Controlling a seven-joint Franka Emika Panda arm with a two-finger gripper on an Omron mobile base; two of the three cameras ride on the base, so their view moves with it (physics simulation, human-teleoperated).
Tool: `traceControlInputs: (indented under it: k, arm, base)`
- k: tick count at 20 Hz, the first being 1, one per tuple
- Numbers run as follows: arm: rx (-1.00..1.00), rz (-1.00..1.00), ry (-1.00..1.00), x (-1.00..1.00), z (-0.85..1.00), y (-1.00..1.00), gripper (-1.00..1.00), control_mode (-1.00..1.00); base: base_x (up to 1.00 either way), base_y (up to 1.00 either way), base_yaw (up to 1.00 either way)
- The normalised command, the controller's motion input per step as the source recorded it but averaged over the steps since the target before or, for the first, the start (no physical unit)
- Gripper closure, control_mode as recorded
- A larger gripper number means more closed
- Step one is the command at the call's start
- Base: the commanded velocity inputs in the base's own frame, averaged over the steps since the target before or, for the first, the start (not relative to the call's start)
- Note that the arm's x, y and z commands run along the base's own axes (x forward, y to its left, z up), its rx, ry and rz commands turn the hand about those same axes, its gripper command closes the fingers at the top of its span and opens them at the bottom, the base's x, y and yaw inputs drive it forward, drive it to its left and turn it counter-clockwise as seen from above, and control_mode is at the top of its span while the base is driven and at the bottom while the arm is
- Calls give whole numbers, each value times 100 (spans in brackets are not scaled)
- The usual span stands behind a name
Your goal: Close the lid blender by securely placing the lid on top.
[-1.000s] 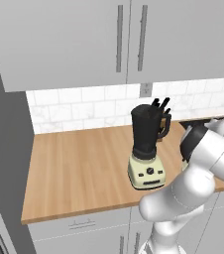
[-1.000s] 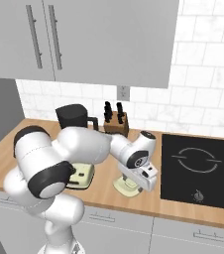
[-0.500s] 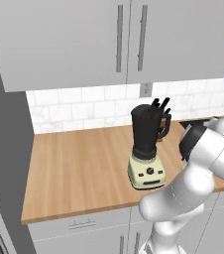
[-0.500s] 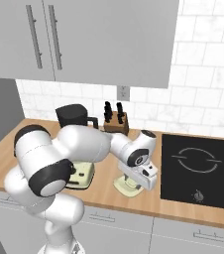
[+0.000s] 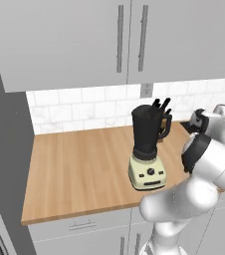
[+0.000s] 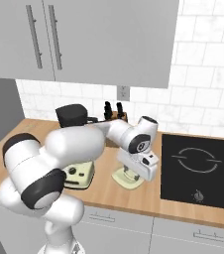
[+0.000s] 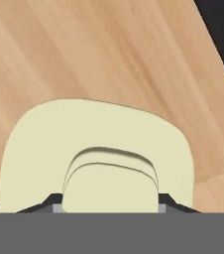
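The wooden counter (image 5: 79,174) is shown beneath grey wall cabinets (image 5: 124,40), with a white tiled wall (image 6: 203,99) behind it. The blender (image 5: 148,149) is seen near the front edge of the counter, toward its right end in the left base view; its black jar (image 5: 147,130) is carried upright on a cream base (image 5: 147,175) with a black dial and buttons, and the jar's mouth is uncovered. A knife block (image 6: 115,115) is placed behind the blender, against the back edge of the counter. A black cooktop (image 6: 203,171) is set into the counter at its right end.

The lid (image 6: 128,177) is seen held in the gripper a little above the counter, between the blender and the cooktop and close to the front edge. In the hand view the lid (image 7: 99,154) is shown as a pale cream disc with a raised centre, held above the wood grain, with a dark corner of the cooktop (image 7: 220,30) at the upper right.

The gripper (image 6: 134,174) is directly over the lid, its white body hiding part of the disc in the right base view. In the hand view the 2 dark fingertips (image 7: 44,204) are seen at either side of the raised centre of the lid, spread about as wide as that centre. The fingers are pressed against the lid.
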Motion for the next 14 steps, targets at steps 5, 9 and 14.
traceControlInputs:
  k: [5, 9, 14]
  arm:
    - [0, -2, -10, -67, 100, 20, 100, -100]
    - [-3, -5, -17, -55, 100, 36, 100, -100]
    - [-6, -5, -13, -38, 100, 39, 100, -100]
  base:
    - [0, 0, 0]
    - [0, 0, 0]
    - [0, 0, 0]
